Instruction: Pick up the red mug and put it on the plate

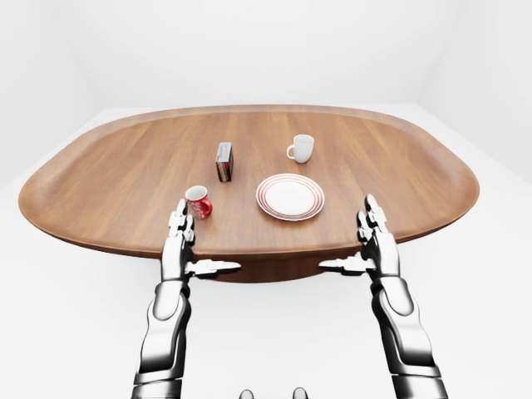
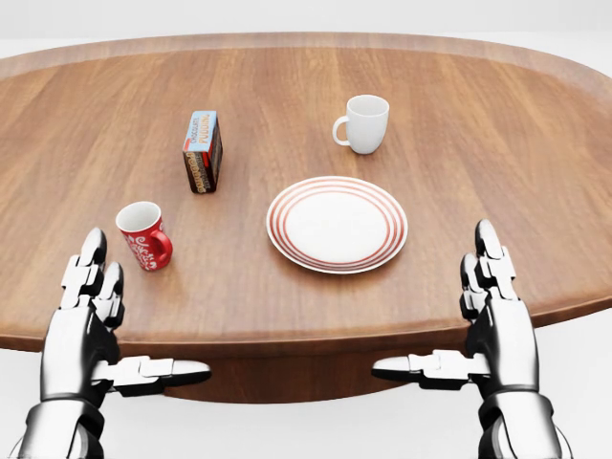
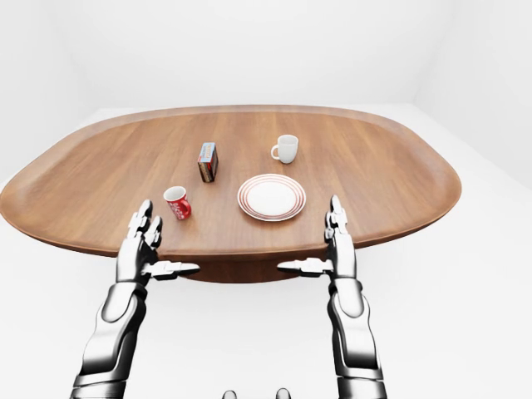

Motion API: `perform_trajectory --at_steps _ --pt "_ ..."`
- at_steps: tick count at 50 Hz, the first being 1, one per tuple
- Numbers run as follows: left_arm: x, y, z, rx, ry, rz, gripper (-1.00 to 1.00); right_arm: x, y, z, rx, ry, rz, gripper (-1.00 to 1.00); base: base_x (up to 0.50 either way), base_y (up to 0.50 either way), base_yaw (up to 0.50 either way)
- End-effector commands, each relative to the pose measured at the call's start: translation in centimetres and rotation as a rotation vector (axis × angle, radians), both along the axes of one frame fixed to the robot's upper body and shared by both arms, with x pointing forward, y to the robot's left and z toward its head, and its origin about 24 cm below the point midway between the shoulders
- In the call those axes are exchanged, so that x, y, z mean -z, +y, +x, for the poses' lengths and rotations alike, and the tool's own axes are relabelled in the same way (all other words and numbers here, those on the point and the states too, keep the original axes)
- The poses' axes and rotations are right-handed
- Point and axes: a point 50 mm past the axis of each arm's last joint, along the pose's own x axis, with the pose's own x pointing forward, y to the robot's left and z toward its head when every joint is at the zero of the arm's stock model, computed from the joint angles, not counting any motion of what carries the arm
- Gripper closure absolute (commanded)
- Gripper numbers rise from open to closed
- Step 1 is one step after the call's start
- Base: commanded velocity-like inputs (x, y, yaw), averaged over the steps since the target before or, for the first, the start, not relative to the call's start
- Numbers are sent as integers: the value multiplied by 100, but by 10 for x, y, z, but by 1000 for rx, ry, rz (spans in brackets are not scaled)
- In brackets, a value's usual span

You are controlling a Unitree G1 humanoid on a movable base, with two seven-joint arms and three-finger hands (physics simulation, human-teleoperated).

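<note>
**Both hands open at the table's near edge**

Your forearms run off the head view's bottom. One oval wooden table (image 2: pixel 459 86) in a white room carries two mugs, one plate (image 2: pixel 337 224), one box (image 2: pixel 202 151). The red mug (image 2: pixel 143 235) stands left of the plate, apart. Your left hand (image 2: pixel 81 325) and right hand (image 2: pixel 492 320) hold fingers spread, empty.

1. In the head view the left hand (image 2: pixel 81 316) hangs at the desk's (image 2: pixel 478 153) lower edge, fingers spread, holding nothing.
2. The mug (image 2: pixel 143 235) stands on the desk just up and right of that hand, apart from it.
3. The box (image 2: pixel 203 151) stands further up, beyond the mug.
4. The right hand (image 2: pixel 492 320) hangs at the same edge, likewise spread.
5. The plate (image 2: pixel 337 224) lies up and left of the right hand, between both hands.
6. The cup (image 2: pixel 364 123) stands above the plate.
</note>
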Motion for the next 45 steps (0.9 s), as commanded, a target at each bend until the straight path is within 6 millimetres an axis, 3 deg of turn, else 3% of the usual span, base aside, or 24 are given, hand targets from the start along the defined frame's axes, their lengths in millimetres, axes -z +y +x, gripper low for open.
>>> perform_trajectory --at_steps 1,3,10,13,19,30,45 --pt "-25 40 10 -102 -77 -55 -100 -23 -28 -4 92 -65 -30 -100 0 0 0" --pt "-28 56 15 -144 -83 -82 -100 -25 -38 -8 129 -75 -23 -100 0 0 0" --pt "-41 80 17 -224 -130 -122 -100 -48 -72 -24 240 -184 33 -100 0 0 0" --pt "-39 84 19 -242 -132 -157 -100 -56 -77 -29 265 -220 35 -100 0 0 0" --pt "-56 95 8 -302 -227 -212 -100 -72 -89 -43 325 -301 58 -100 0 0 0" --pt "-63 138 -5 -567 -297 -331 -100 -97 -112 -69 433 -432 83 -100 0 0 0" --pt "-59 140 -5 -575 -299 -335 -100 -96 -118 -72 449 -434 103 -100 0 0 0"
